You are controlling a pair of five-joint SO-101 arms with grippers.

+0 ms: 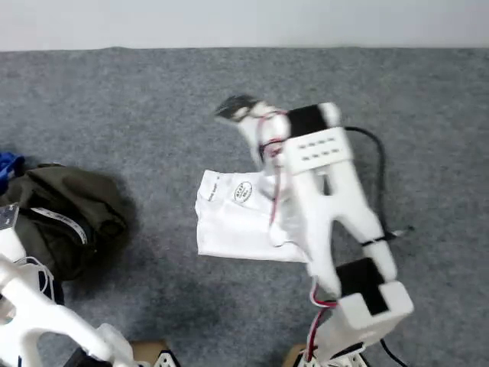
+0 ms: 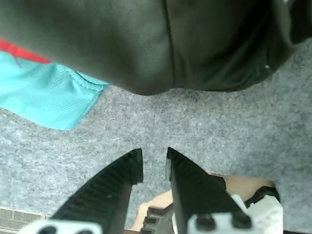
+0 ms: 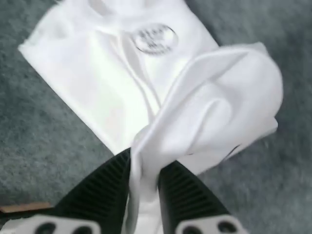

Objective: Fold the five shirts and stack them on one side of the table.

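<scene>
A white shirt [image 1: 233, 218] with a round badge lies partly folded in the middle of the grey table. In the right wrist view, my right gripper [image 3: 145, 165] is shut on a lifted flap of the white shirt [image 3: 214, 92], above the flat part with the badge. From above, the right gripper [image 1: 235, 108] is raised over the shirt. A crumpled dark olive shirt [image 1: 65, 210] lies at the table's left. My left gripper [image 2: 154, 158] hovers just short of the olive shirt [image 2: 146, 39], jaws close together with nothing between them.
A teal garment [image 2: 44, 92] with a red strip pokes out from under the olive shirt. A blue cloth [image 1: 6, 164] shows at the table's left edge. A cardboard piece [image 2: 243, 185] lies by the left arm's base. Bare grey carpet [image 1: 137, 99] stretches across the far side.
</scene>
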